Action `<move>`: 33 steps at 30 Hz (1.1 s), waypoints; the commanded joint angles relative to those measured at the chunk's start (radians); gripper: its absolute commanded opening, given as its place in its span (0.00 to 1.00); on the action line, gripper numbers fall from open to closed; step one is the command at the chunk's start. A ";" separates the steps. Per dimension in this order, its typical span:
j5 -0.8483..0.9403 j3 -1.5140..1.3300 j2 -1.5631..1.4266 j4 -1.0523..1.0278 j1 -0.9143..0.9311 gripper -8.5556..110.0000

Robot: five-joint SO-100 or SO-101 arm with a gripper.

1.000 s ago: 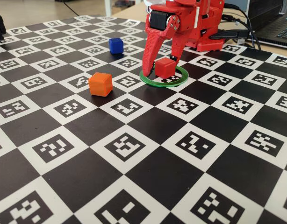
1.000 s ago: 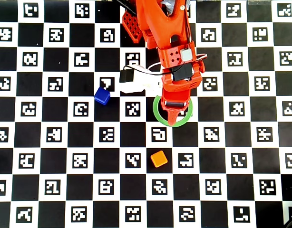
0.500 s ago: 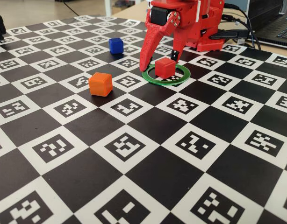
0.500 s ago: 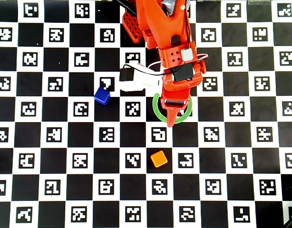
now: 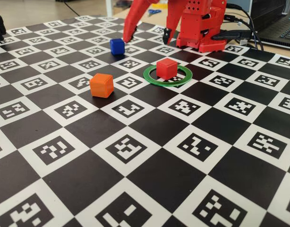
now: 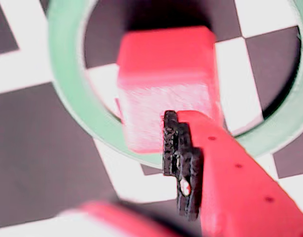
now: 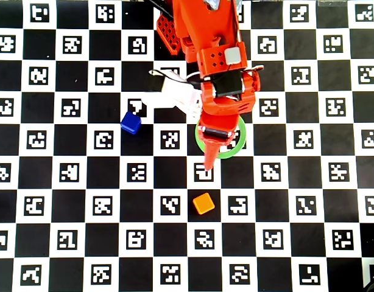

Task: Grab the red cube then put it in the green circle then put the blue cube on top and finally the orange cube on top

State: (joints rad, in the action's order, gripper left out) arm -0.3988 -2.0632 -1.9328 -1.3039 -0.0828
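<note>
Red cube (image 5: pixel 166 68) sits inside green circle (image 5: pixel 150 76). End effector (image 5: pixel 147 35) spread wide, empty. Next: approach blue cube (image 5: pixel 117 46) left of circle, straddle squarely.

My gripper (image 5: pixel 147 34) hangs open near the board's (image 5: pixel 149 165) far edge, above the blue cube (image 5: pixel 117 46). The red cube (image 5: pixel 166 68) sits inside the green circle (image 5: pixel 167 75), the orange cube (image 5: pixel 101 85) left of it.

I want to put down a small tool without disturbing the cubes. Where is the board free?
Free: the whole near stretch in front of the orange cube, and the right side beyond the green circle. Crowded: the far middle, where the red cube, blue cube and the arm stand.
</note>
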 commanded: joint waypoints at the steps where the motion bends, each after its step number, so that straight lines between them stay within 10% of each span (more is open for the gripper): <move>1: 0.000 0.117 -0.074 -0.046 0.086 0.49; 33: 0.403 0.021 -0.092 -0.060 0.653 0.46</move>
State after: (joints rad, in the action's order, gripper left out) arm -0.0077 -2.0310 -1.9650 -1.4097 0.5614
